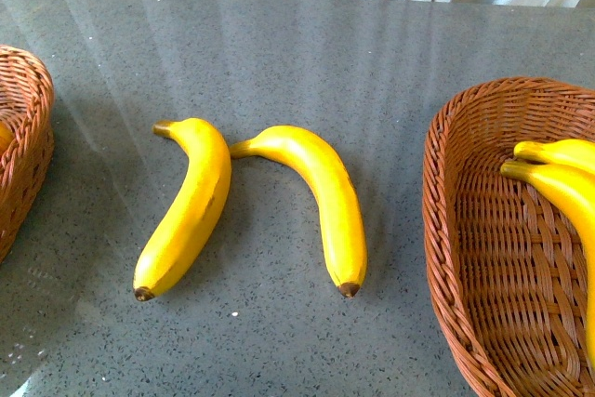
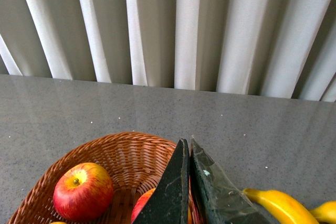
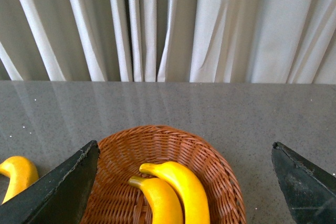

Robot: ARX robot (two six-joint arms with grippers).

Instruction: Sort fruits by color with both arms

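Lying between baskets [image 1: 28, 137] [image 1: 483, 230] (side by side) are two bananas [image 1: 191, 206] [image 1: 330, 197].

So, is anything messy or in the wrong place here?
Nothing is spilled or broken. But the left banana and the right banana lie loose on the table between the baskets, while the other bananas sit in the right basket. The apples are in the left basket.
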